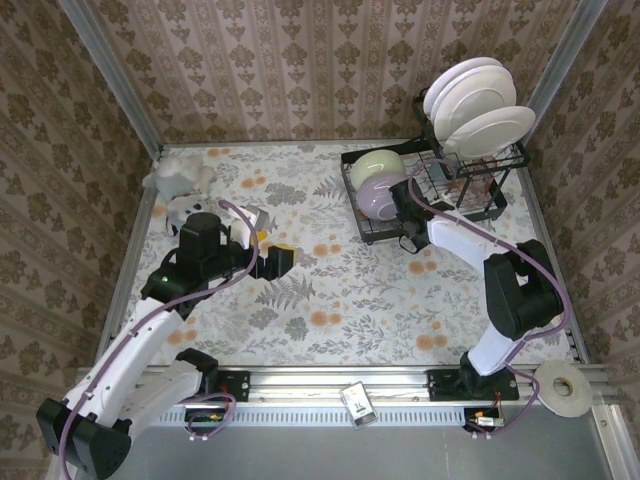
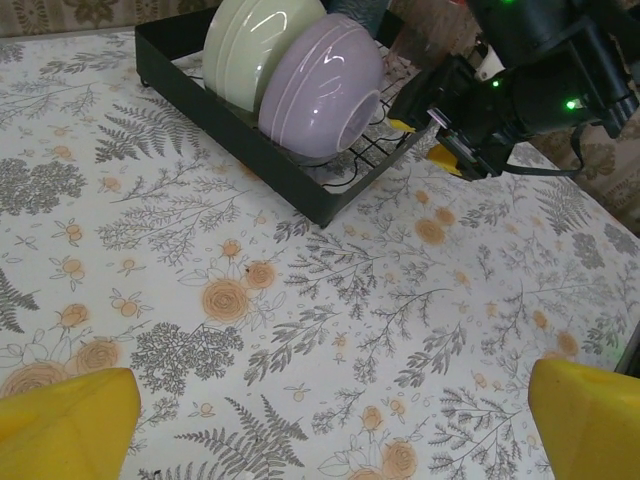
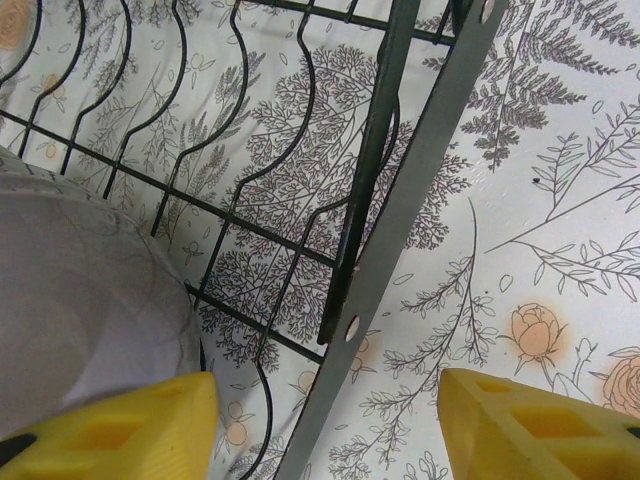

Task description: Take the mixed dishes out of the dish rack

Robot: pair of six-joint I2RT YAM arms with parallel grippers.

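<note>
Plainly the unloading is at its very start. Every dish sits in or on the dish rack (image 1: 440, 205) at the far right of the worktop (image 1: 330, 300), and no dish is set out on the floral surface. The step in hand looks like a first pick. The right hand (image 3: 325, 440) is down at the rack's near corner beside the lavender bowl (image 1: 378, 196). Its yellow fingers (image 3: 110, 430) stand partly apart, with the rack's frame rail running between them and the bowl's curved wall close by the left-side pad. Nothing is clamped, and whether that pad touches the bowl cannot be told. The left hand (image 2: 325, 440) hovers over the middle of the worktop, spread wide and empty.

The next move probably calls for getting one finger inside the bowl's rim and one outside — clear of the wire and the rail — before closing. The lift should then go straight up, so that the pale green bowl (image 1: 378, 165) leaning just behind is not dragged along.

Counted:
- two bowls, standing on edge in the lower tier
- three plates (image 1: 475, 100) on the raised shelf, as far as their overlap allows
- translucent cups (image 1: 468, 182) beside the bowls — too blurred to count
- one rack
</note>
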